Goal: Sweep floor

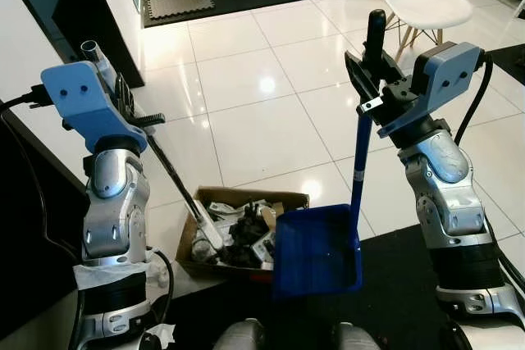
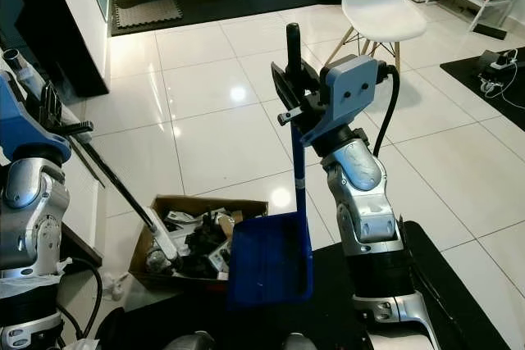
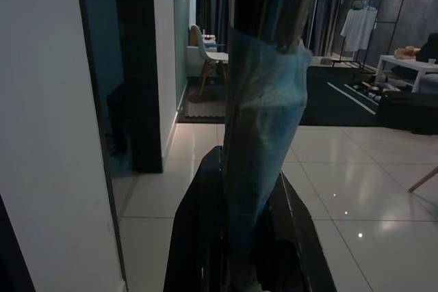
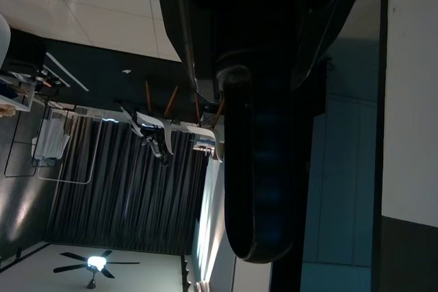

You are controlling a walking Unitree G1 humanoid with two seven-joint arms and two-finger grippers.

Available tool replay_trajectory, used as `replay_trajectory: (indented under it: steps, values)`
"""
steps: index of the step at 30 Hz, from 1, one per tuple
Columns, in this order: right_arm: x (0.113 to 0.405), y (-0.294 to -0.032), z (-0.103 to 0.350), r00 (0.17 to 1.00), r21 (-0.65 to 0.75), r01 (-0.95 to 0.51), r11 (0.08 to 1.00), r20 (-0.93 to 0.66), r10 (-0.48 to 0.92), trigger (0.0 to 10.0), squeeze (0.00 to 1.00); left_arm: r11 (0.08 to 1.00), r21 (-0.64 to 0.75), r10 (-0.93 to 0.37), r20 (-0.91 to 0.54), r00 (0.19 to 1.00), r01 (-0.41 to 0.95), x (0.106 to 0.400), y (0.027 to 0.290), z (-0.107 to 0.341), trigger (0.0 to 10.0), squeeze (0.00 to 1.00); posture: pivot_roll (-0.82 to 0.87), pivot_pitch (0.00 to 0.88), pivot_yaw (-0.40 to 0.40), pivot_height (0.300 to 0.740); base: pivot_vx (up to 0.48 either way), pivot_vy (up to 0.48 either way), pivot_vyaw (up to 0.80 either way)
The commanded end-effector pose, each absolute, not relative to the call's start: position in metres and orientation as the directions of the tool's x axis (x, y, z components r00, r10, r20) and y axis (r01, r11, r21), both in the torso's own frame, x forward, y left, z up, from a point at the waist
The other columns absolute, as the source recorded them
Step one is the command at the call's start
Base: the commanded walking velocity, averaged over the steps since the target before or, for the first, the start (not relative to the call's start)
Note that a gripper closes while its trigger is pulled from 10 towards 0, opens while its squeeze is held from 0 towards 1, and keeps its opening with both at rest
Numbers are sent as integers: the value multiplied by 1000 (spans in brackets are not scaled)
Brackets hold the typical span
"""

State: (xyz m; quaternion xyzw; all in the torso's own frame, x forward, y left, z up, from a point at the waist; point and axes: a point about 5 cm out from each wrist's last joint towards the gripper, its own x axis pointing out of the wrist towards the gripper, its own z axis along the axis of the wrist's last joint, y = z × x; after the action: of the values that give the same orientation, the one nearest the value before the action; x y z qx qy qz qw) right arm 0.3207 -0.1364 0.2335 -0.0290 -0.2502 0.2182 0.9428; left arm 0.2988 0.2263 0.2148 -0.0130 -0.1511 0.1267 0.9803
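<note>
**A:** White glossy tile, the floor (image 1: 246, 79), takes up most of what I see, with a dark mat (image 1: 394, 284) under my feet. What step do you make this?

**B:** Emptying, I'd judge. The cardboard box (image 1: 246, 198) lies just ahead of me at the mat's edge, already heaped with scraps and crumpled paper (image 1: 238, 235). The blue dustpan (image 1: 316, 250) hangs with its lip right beside the box's near corner, perhaps touching it.

**A:** And who holds what?

**B:** My right pincer (image 1: 373, 79) is pressed together on the top of the dustpan's long blue handle (image 1: 359, 153), the black grip end sticking up above it. My left pincer (image 1: 115, 92) pinches the broom pole (image 1: 168, 165); in the left wrist view the pole runs between the black fingers (image 3: 198, 237). The pole slants down so that the pale broom head (image 1: 211, 233) rests in the box among the rubbish.

**A:** What does the next move call for?

**B:** I reckon lifting the broom head clear of the box without dragging scraps out, and keeping the pan level until both are back over bare tile.
</note>
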Motion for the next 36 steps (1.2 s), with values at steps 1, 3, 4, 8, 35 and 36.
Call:
replay_trajectory:
  steps: [1, 3, 4, 8, 35, 36]
  values:
    - [322, -138, 242, 766, -158, -389, 908, 493, 413, 10000, 0, 967, -65, 254, 352, 901, -247, 295, 228, 226, 10000, 0, 42, 20, 37, 740, 0, 0, 0]
    - [321, -137, 242, 764, -156, -390, 907, 495, 414, 10000, 0, 967, -67, 252, 354, 901, -245, 295, 228, 226, 10000, 0, 41, 20, 36, 740, 0, 0, 0]
    - [321, -137, 242, 764, -156, -390, 907, 495, 414, 10000, 0, 967, -67, 252, 354, 901, -245, 295, 228, 226, 10000, 0, 41, 20, 36, 740, 0, 0, 0]
    - [322, -137, 243, 762, -153, -393, 907, 498, 415, 10000, 0, 967, -67, 253, 353, 901, -246, 294, 228, 226, 10000, 0, 42, 20, 35, 740, 0, 0, 0]
    - [322, -135, 243, 757, -154, -400, 904, 500, 420, 10000, 0, 968, -62, 248, 354, 902, -242, 295, 229, 226, 10000, 0, 42, 15, 36, 740, -332, 0, 0]
    - [322, -135, 243, 757, -153, -402, 903, 500, 421, 10000, 0, 968, -62, 248, 354, 902, -242, 295, 229, 226, 10000, 0, 42, 15, 36, 740, -382, 0, 0]
